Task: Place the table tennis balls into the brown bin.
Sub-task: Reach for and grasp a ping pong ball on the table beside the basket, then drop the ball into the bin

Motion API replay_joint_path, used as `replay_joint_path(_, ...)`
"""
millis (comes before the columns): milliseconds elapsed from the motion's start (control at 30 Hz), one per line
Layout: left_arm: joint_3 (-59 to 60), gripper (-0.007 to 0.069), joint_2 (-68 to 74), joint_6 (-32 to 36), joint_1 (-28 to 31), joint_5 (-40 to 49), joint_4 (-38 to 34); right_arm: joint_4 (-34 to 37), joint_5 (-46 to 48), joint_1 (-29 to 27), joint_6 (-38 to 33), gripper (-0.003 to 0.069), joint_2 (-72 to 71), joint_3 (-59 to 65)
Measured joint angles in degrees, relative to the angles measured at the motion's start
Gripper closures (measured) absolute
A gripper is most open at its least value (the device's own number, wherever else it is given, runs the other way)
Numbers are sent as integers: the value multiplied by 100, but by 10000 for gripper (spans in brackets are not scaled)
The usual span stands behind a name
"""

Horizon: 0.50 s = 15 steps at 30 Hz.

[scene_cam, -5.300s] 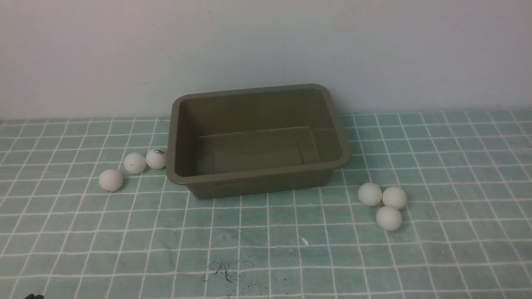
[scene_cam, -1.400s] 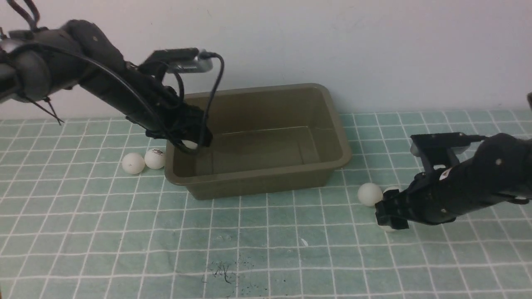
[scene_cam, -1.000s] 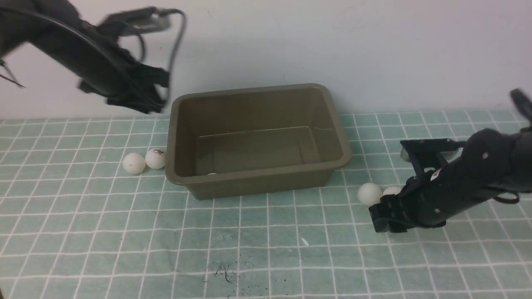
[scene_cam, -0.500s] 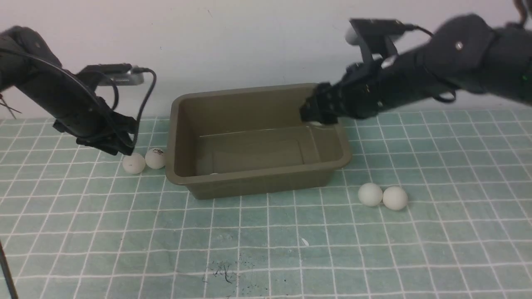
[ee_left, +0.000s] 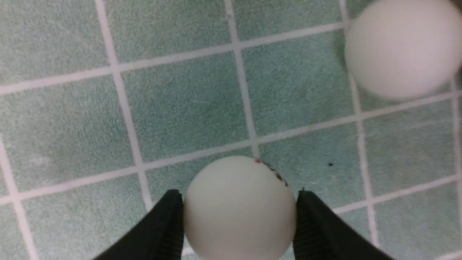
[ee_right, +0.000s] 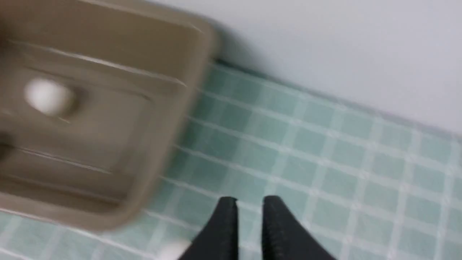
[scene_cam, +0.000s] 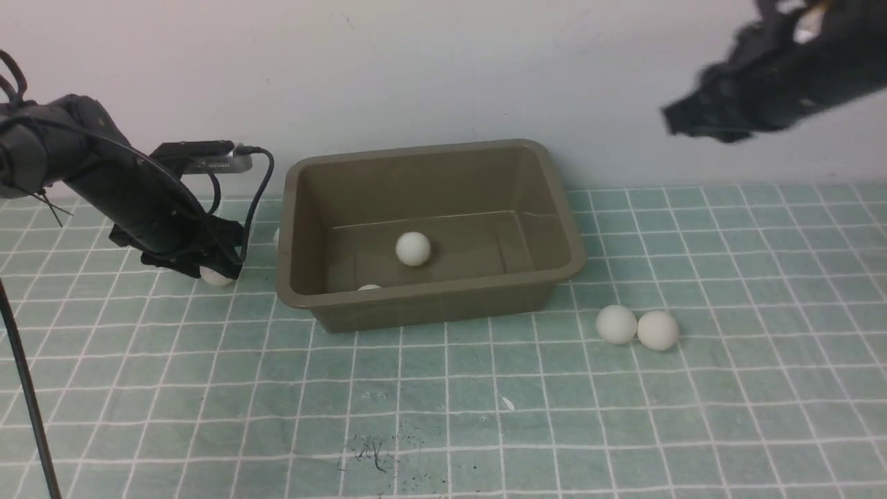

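The left gripper (ee_left: 238, 216) brackets a small matte white logo ball (ee_left: 239, 207) on the teal tiled mat (scene_cam: 443, 388); whether it grips, I cannot tell. The right gripper (ee_right: 249, 220), nearly closed, is empty. Two balls lie in the olive-brown rectangular plastic bin (scene_cam: 565, 229); four remain outside.

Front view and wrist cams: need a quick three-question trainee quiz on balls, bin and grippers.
1. True or false: the right gripper is holding a ball.
2. How many table balls lie to the right of the brown bin? A) one B) two C) three
3. Which gripper has the printed ball between its fingers?

Key:
1. False. Its jaws are almost together with nothing between them.
2. B. Those two table balls touch each other.
3. The left gripper.
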Motion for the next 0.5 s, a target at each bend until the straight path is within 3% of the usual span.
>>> replay_joint_path(100, -335, 280, -154, -19, 0, 478, 43, 331, 91, -504, 262, 657, 16, 572)
replay_joint_path(233, -805, 280, -502, -5, -93, 981, -210, 938, 97, -769, -30, 631, 366, 1092)
replay_joint_path(267, -1062, 280, -669, 8, -268, 1121, -557, 1500, 44, -720, -489, 553, 707, 1176)
replay_joint_path(367, -1242, 280, -757, 49, -693, 1096, -945, 2084, -291, -533, -1151, 402, 1211, 1175)
replay_joint_path(433, -1251, 280, -730, 61, -941, 1039, -981, 2165, -430, -458, -1256, 318, 1388, 1175)
replay_joint_path(500, -1256, 269, -559, 73, -1360, 984, -898, 2195, -623, -410, -1264, 188, 1687, 1175)
